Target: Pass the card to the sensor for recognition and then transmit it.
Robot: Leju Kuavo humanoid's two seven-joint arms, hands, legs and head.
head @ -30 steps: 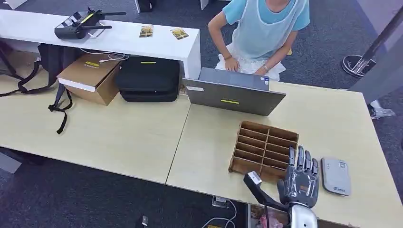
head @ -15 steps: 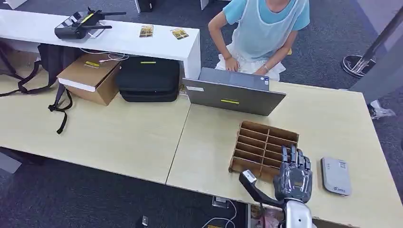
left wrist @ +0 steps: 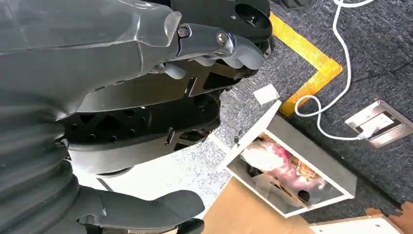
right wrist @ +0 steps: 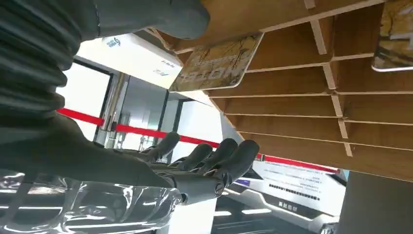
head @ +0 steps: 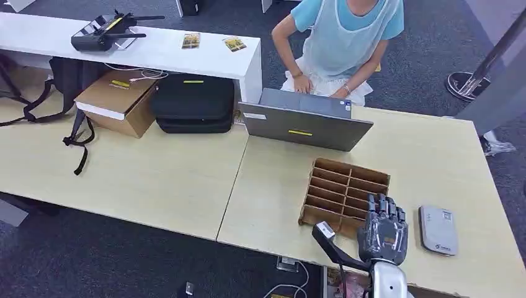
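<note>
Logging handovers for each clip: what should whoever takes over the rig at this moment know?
Right hand: open, holding nothing, at the near edge of the wooden rack, fingers spread close to a card in a slot; contact cannot be told.
Left hand: open, empty, hanging by the body.
Sensor: flat grey unit on the table, right of the rack, nothing on it.
A second card sits in another slot.
Done: the reach to the rack.
Left: grip the card, present it to the sensor, then pass it on.
</note>
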